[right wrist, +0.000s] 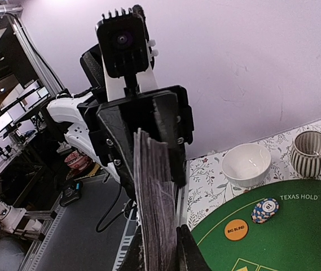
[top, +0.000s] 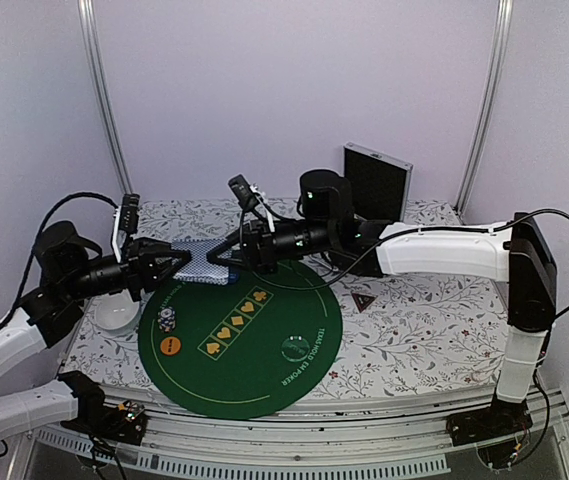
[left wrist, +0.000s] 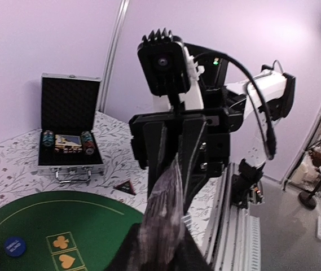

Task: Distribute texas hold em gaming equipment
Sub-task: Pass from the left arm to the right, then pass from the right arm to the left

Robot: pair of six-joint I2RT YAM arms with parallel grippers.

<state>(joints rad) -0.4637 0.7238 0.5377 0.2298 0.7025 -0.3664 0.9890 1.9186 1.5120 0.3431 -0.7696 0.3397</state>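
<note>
Currently | holding playing cards over 11 o'clock rim of green mat | letting go of them with left gripper, pinching opposite end with right gripper | likely steadying for dealing

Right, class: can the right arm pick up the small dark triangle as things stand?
Probably not yet. The triangle lies uncovered beside the green mat, but the right gripper is shut on the card deck, so its jaws aren't free.

Floral table carries green mat, white bowl, triangle, open case.
</note>
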